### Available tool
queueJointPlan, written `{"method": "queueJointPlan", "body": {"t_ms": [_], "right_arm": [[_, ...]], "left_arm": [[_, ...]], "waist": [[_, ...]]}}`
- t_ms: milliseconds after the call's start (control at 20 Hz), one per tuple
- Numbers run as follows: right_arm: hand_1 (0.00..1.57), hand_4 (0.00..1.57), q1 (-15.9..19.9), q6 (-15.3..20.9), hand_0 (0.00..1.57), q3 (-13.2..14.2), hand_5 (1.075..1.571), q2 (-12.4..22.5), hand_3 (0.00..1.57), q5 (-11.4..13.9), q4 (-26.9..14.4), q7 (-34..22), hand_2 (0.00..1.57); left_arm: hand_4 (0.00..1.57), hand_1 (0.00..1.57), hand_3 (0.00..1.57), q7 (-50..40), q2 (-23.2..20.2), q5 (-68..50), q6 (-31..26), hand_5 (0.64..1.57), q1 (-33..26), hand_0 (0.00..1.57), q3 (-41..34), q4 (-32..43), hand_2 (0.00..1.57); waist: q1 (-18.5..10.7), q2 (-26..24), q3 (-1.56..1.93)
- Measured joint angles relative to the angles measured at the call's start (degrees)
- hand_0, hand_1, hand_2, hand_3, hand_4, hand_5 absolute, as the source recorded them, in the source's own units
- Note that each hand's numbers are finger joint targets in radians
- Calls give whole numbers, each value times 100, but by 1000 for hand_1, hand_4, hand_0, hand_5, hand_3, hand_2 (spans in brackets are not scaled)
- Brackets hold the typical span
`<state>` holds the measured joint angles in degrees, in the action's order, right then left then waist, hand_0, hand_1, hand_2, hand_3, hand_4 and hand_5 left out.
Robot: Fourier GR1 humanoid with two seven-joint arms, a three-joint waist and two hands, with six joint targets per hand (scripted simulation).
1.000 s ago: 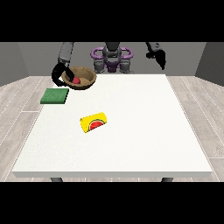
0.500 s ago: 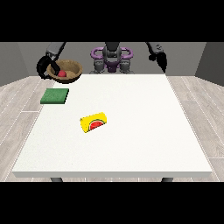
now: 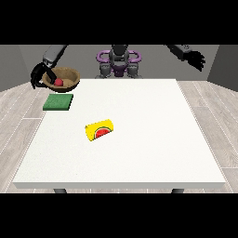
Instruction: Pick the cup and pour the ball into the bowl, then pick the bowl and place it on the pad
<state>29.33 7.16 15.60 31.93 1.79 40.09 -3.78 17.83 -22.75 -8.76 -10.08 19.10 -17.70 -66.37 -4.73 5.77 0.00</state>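
Note:
A brown bowl [image 3: 68, 74] with a red ball [image 3: 59, 82] inside hangs in the air above the table's far left corner. The hand at the view's left [image 3: 38, 77] grips its left rim with curled fingers. Just below the bowl a green pad [image 3: 58, 102] lies flat on the table [image 3: 139, 158]. A yellow cup [image 3: 99, 129] with a watermelon picture lies on its side near the table's middle. The hand at the view's right [image 3: 197, 59] is raised high off the table's far right, fingers hanging relaxed and holding nothing.
The robot's purple and grey torso [image 3: 119, 62] stands behind the table's far edge. Wooden floor surrounds the table.
The hand at the view's left has carried the bowl leftward and lifted it, then brought it over the green pad. The hand at the view's right rose and swung outward.

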Motion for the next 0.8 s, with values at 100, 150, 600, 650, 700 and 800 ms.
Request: {"method": "queueJointPlan", "body": {"t_ms": [100,150,600,650,700,800], "right_arm": [[1571,801,-38,16,1571,83,1568,33,0,-39,0,197,1571],[1571,796,-22,96,1571,109,1566,0,0,-40,16,299,1571],[1549,0,136,285,1549,504,1560,158,1036,-256,-153,571,1571],[1218,0,139,377,1218,537,1553,241,1299,-217,-213,582,1411],[1087,0,182,417,1087,567,1523,311,1164,-204,-293,542,1226],[614,0,279,437,614,590,1520,348,1057,-209,-389,462,681]], "left_arm": [[1281,0,0,59,-363,-245,-290,1571,45,0,-317,172,0],[1266,0,0,116,-512,-358,-416,1571,94,0,-459,274,0],[1186,0,0,542,-1479,-862,-1222,1557,209,0,-1204,1057,0],[1188,0,0,564,-1517,-879,-1250,1558,213,0,-1226,1055,0],[1179,0,0,530,-1588,-914,-1297,1552,264,0,-1244,1057,0],[1174,0,0,627,-1563,-869,-1266,1548,255,0,-1224,1096,0]], "waist": [[-30,156,1],[-42,262,0],[-43,742,1],[-66,789,0],[-82,845,0],[-93,887,1]]}}
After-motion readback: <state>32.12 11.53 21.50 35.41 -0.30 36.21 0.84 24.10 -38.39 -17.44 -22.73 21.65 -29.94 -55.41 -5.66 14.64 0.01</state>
